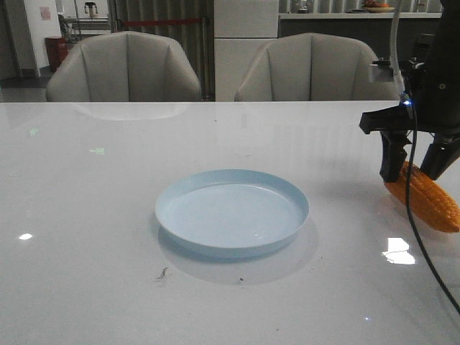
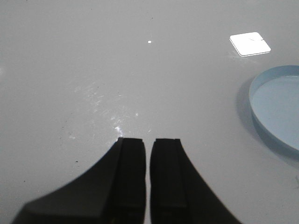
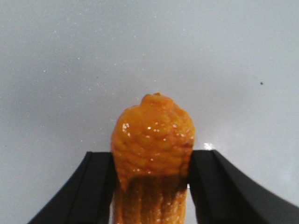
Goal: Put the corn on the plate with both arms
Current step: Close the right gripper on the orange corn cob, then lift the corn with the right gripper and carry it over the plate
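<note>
Two arms on the job, only one engaged so far. Right pincer is down at the far right of the white tabletop, its fingers straddling the corn. The right wrist view shows the cob's tapered end poking out between the two dark fingers, both pressed against its sides, so I read this pincer as clamped on the corn. From the front, the cob looks to be lying on the tabletop, angled, with the pincer gripping near its farther end; I cannot tell whether it has lifted off the surface at all.

Plate, pale blue and bare, sits near the middle of the tabletop, well apart from the corn and to its left. Nothing is on it.

Left pincer does not show in the front view. Its own wrist camera has the two fingers nearly touching, a thin slit between them, holding nothing: closed and idle over bare tabletop, with the plate's rim visible off to one side.

Progress, as I judge it: grasp made, or very nearly. Left to do: lift, carry across to the plate, set down, let go. The left arm has no visible share in the work yet.
</note>
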Tool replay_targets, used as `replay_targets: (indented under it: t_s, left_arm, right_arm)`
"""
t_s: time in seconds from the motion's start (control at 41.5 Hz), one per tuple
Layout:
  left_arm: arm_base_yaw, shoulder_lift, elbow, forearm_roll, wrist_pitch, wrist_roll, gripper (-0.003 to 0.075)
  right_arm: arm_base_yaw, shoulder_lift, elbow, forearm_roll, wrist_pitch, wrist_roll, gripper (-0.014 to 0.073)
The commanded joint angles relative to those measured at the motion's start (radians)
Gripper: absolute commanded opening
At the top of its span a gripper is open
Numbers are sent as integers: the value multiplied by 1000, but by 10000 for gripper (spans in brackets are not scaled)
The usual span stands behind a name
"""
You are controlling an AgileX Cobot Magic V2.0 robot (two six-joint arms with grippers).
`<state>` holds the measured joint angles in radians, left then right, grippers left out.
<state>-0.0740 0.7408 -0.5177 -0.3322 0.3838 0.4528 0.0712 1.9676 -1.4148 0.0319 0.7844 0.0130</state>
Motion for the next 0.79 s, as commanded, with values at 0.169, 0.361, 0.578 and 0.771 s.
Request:
replay_targets:
  t_s: [0.169, 0.361, 0.578, 0.771]
  left_arm:
    - [-1, -4, -28, -10, -68, -3, 148]
    - [-1, -4, -28, -10, -68, -3, 148]
    - [-1, -4, -28, -10, -69, -3, 148]
    - [-1, -4, -28, -10, -69, -3, 148]
  right_arm:
    - [-2, -63, -57, 3, -8, -33, 296]
    - [19, -63, -181, 18, 75, -110, 296]
    - [99, -63, -336, 68, 140, -173, 296]
    - [209, -63, -390, 173, 155, -185, 296]
